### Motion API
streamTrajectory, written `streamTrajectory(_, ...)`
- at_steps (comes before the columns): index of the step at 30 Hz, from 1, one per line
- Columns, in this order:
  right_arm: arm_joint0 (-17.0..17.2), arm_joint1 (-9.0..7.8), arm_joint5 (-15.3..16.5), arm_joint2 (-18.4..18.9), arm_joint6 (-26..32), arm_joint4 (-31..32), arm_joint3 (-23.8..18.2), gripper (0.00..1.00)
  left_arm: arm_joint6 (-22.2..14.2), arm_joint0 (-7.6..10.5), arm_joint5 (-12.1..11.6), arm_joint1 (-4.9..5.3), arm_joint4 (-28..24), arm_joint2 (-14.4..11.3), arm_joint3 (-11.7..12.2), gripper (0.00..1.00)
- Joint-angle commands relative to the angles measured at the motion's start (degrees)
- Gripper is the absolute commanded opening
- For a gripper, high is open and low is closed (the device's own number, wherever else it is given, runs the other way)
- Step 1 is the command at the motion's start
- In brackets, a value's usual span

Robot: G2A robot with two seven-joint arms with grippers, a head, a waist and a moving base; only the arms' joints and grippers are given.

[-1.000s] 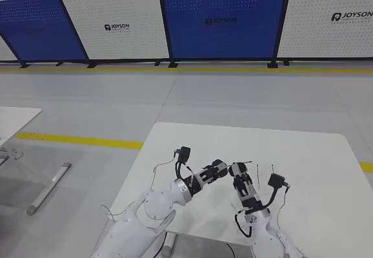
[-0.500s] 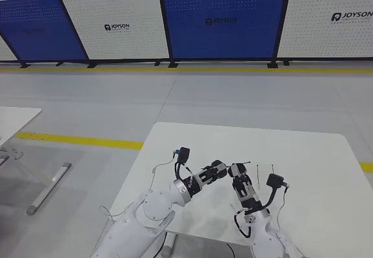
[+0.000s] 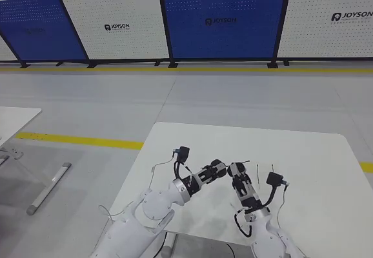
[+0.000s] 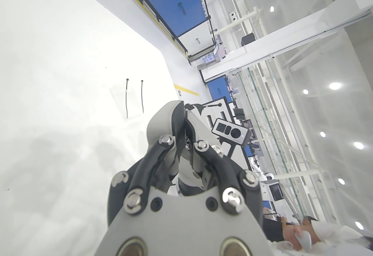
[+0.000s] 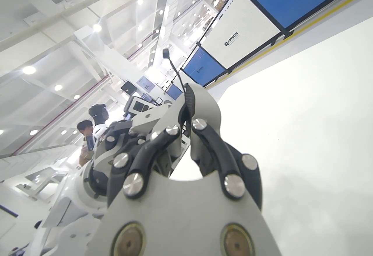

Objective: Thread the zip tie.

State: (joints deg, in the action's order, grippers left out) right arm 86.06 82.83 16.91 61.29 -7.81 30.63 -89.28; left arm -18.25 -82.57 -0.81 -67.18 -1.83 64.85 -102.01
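Little has shifted in the past second: both arms have held almost still, their tips still almost meeting above the smooth white table [image 3: 302,148]. Right gripper [image 5: 188,88] is clamped on a thin black plastic zip tie [image 5: 174,67], its small square head poking out past the fingertips. Left gripper [image 4: 185,107] is pressed closed, black pads together; whether it pinches the strap's tail cannot be made out. Two spare ties [image 4: 126,96] lie flat and parallel on the table beyond the grippers. Blue and white perforated partition panels [image 3: 222,29] stand behind, past a yellow floor line [image 3: 77,140].
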Motion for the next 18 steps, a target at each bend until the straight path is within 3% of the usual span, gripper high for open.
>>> streamTrajectory(1,0.1,-0.02,0.1,0.1,-0.4,0.3,-0.1,0.82,0.1,0.08,0.2,0.0,0.1,-0.1,0.1,0.0)
streamTrajectory(4,0.3,-0.05,0.1,0.2,-1.1,0.9,-0.2,0.77,0.3,0.3,0.6,-0.04,0.2,-0.3,0.3,0.0)
streamTrajectory(5,0.4,-0.07,0.1,0.2,-1.5,1.2,-0.3,0.64,0.4,0.41,0.7,-0.06,0.2,-0.4,0.5,0.0)
streamTrajectory(8,0.5,-0.1,0.1,0.5,-2.2,1.4,-0.6,0.5,0.5,0.58,0.9,-0.08,0.2,-0.6,0.7,0.0)
streamTrajectory(18,1.0,-0.23,0.1,1.4,-3.5,2.0,-1.2,0.31,0.5,0.15,0.5,0.01,0.5,-0.6,0.4,0.0)
